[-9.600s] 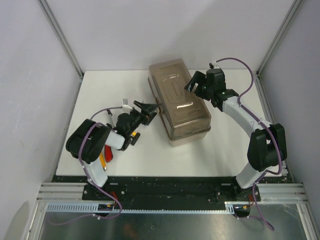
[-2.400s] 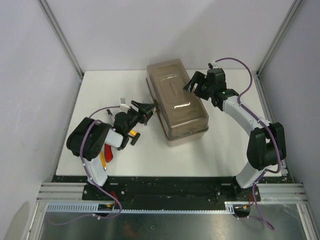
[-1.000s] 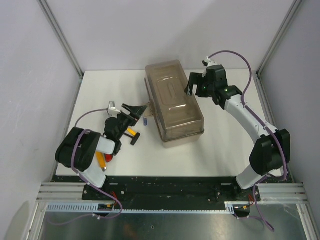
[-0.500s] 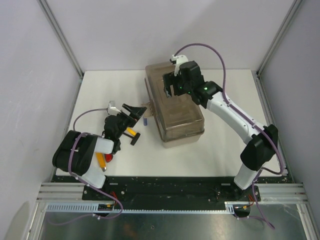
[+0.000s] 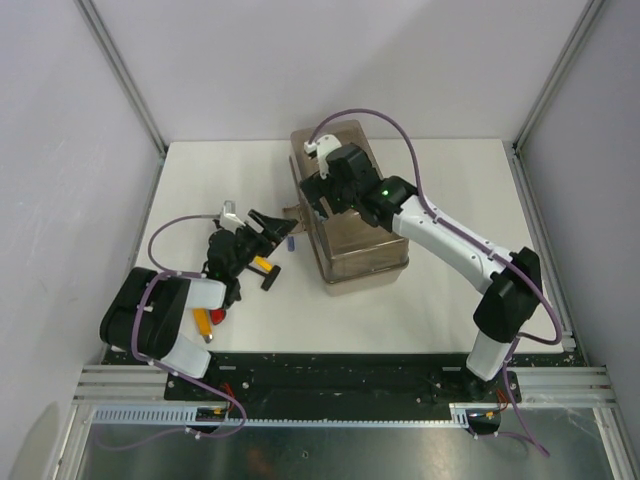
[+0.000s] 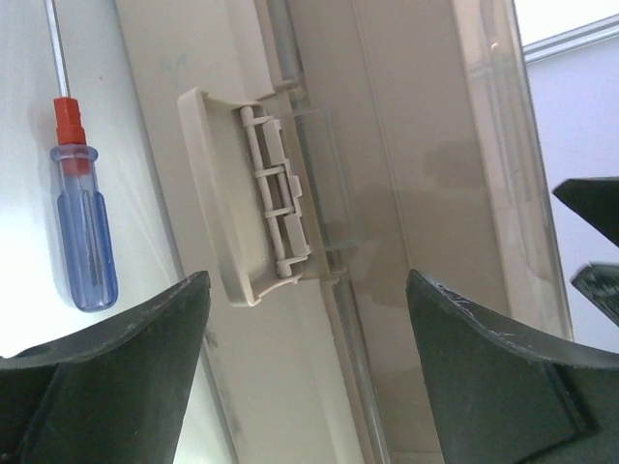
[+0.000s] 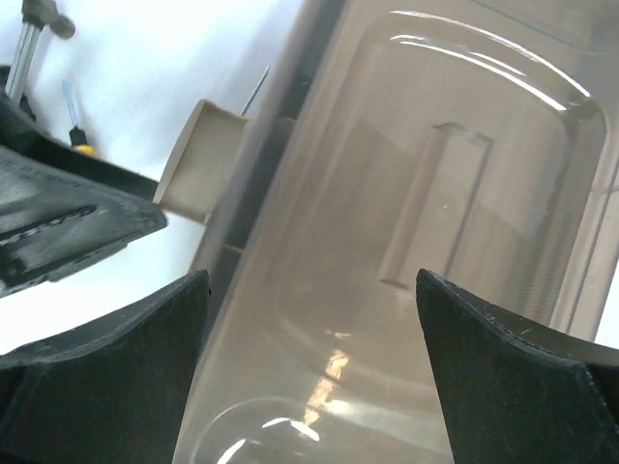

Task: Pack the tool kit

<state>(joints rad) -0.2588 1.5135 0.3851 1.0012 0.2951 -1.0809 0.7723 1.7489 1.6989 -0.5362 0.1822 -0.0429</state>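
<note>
left wrist view faces the left wall of the toolbox (image 6: 426, 145), where the beige latch (image 6: 256, 208) hangs swung outward, apparently unhooked from the lid (image 7: 435, 193). the toolbox lies on the table (image 5: 190, 180), lid on top. a blue-handled screwdriver (image 6: 85, 242) lies just beside its left wall, and a yellow-handled tool (image 5: 262, 264) a little further left.

the step in hand looks like raising the lid so the tools can go in. to do it well, i'd slip one finger of the right gripper (image 7: 309, 377) under the lid's lip on the latch side and lift in an arc about the far hinge, not straight up. meanwhile the left gripper (image 6: 308, 329) should steady the base or back off, clear of the latch and the screwdriver.

the left arm (image 5: 160, 310) is folded low, forearm aimed at the toolbox's left wall, jaws spread wide and holding nothing. the right arm (image 5: 450, 240) reaches across above the toolbox, wrist tipped down over the lid near the latch side, jaws also spread, gripping nothing.
</note>
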